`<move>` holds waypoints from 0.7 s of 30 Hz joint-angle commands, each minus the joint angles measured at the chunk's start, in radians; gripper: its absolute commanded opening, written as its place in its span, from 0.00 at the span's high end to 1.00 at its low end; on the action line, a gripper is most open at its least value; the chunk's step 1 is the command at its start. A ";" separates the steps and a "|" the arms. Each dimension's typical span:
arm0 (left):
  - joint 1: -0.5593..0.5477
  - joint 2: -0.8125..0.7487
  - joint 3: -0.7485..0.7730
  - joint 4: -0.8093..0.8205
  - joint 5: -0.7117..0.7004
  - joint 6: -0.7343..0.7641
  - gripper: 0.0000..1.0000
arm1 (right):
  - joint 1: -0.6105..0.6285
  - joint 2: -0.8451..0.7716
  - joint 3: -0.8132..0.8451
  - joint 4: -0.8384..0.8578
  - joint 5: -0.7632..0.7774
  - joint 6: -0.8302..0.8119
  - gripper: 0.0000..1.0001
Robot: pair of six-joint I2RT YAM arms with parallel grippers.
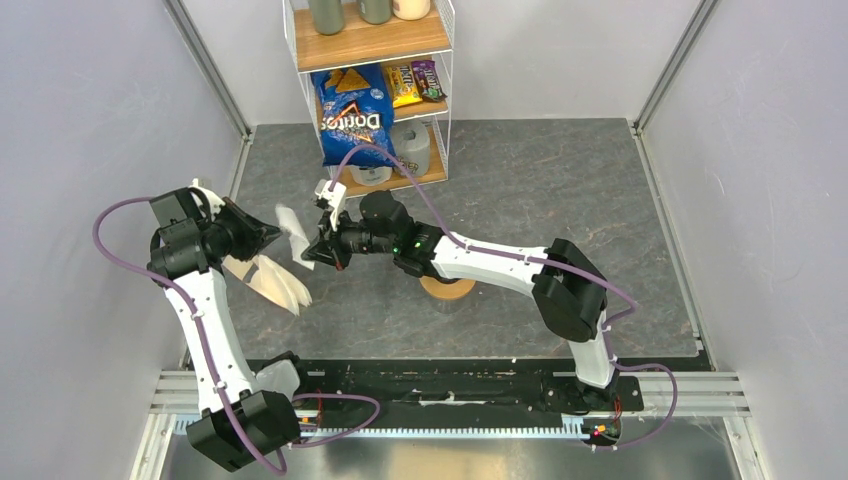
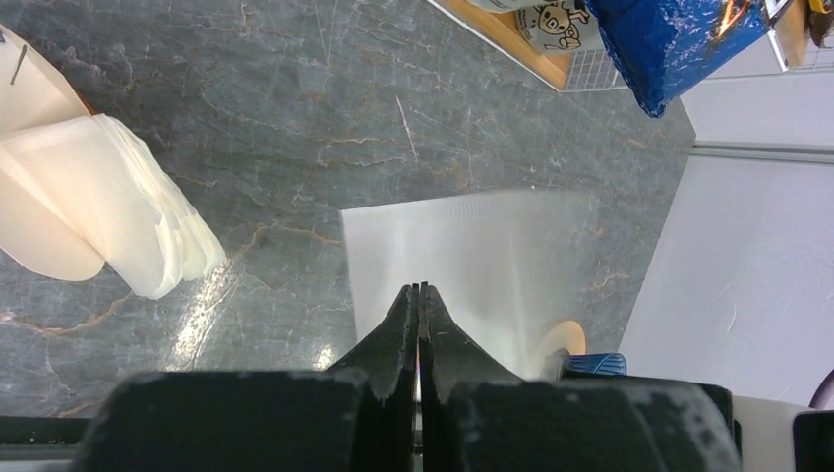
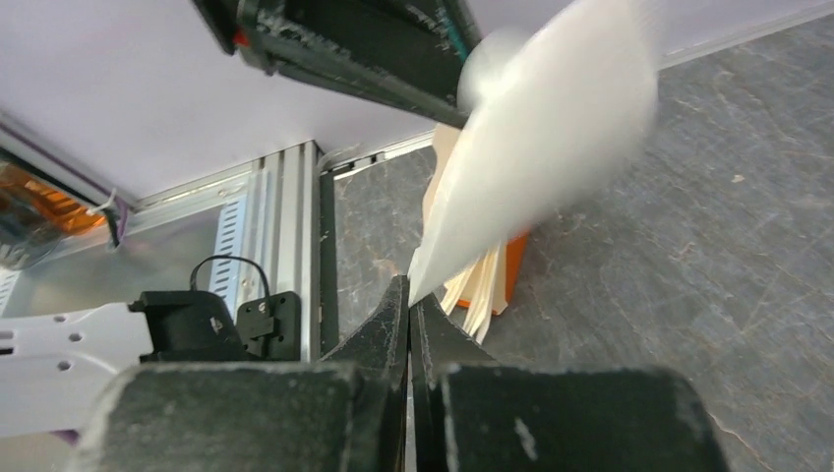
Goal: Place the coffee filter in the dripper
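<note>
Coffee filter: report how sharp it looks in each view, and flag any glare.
Top external: coffee filter small but fairly crisp. Left wrist: it is smeared and see-through, with a glare streak on the table near the filter stack. Right wrist: heavily blurred, edges lost.

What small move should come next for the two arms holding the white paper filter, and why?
Probably open the left gripper. Both grippers pinch the coffee filter in mid-air. The right gripper has its corner, and the clear piece with the wooden collar that looks like the dripper sits over on that side, so it can carry the filter there.
</note>
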 commanded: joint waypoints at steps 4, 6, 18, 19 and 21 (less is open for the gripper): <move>0.008 -0.016 -0.018 0.064 0.055 -0.016 0.98 | 0.000 -0.049 -0.006 0.028 -0.114 0.001 1.00; 0.007 -0.018 -0.024 0.062 0.063 -0.009 0.98 | 0.000 -0.053 -0.006 0.027 -0.109 -0.003 1.00; 0.023 -0.026 0.067 0.082 0.377 0.069 0.46 | -0.015 -0.196 -0.100 -0.158 0.226 -0.198 1.00; 0.023 -0.031 0.064 0.105 0.438 0.063 0.42 | -0.018 -0.212 -0.106 -0.180 0.245 -0.220 1.00; 0.022 -0.048 0.045 0.169 0.521 0.016 0.41 | -0.020 -0.237 -0.118 -0.216 0.273 -0.256 1.00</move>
